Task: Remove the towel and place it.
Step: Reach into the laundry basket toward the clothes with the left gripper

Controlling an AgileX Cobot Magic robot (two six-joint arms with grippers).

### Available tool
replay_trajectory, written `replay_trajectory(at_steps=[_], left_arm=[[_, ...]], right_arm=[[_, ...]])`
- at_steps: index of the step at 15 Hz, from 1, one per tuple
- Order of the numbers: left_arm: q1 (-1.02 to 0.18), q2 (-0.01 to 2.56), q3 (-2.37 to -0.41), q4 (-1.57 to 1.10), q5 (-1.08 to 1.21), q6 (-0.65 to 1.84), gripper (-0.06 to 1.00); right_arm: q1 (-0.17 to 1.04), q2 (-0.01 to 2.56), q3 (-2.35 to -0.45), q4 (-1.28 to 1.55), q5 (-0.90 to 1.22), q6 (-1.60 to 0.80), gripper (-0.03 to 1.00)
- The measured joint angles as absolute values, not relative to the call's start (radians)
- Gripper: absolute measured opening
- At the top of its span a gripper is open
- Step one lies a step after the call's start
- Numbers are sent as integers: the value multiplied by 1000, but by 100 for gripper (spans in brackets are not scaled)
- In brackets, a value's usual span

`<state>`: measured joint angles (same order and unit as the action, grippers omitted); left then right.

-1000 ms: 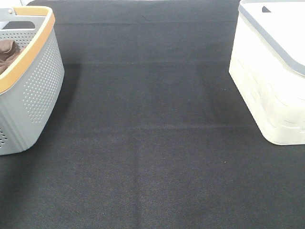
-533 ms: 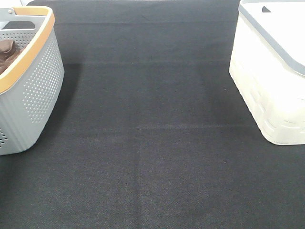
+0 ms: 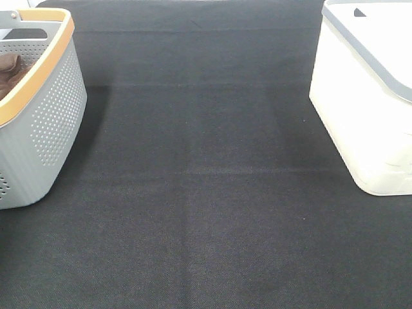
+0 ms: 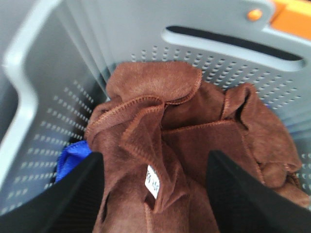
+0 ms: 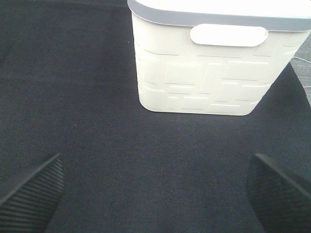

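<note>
The reddish-brown towel point(image 4: 194, 141) lies crumpled inside the grey basket point(image 4: 77, 43), with its stitched hem and a small white label showing. In the exterior high view only a bit of the towel point(image 3: 8, 71) shows over the rim of the grey basket point(image 3: 55, 109) at far left. My left gripper point(image 4: 155, 158) is open just above the towel, one finger on each side of the folds. My right gripper point(image 5: 156, 162) is open and empty over the black mat, facing the white basket point(image 5: 214, 73). Neither gripper shows in the exterior high view.
A blue cloth point(image 4: 70, 158) lies under the towel at the basket wall. The grey basket has an orange rim point(image 3: 38, 67). The white basket point(image 3: 367, 109) with a grey rim stands at the right. A black mat point(image 3: 206, 193) covers the table between them.
The bit of brown cloth seen in the grey basket has shifted slightly. Nothing else has visibly moved.
</note>
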<state>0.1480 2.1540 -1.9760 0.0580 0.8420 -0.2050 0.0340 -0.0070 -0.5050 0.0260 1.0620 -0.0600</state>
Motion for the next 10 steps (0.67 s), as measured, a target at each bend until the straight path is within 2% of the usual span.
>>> replay_trajectory(at_steps=[4,10], left_arm=[[148,2283,-2129,12,903,-233,59],[148,2338,-2142,6,942,-236,59]], right_arm=[[34,-7,-505,26,1062,-60,96],[34,-7,-505,26,1062,-60,96]])
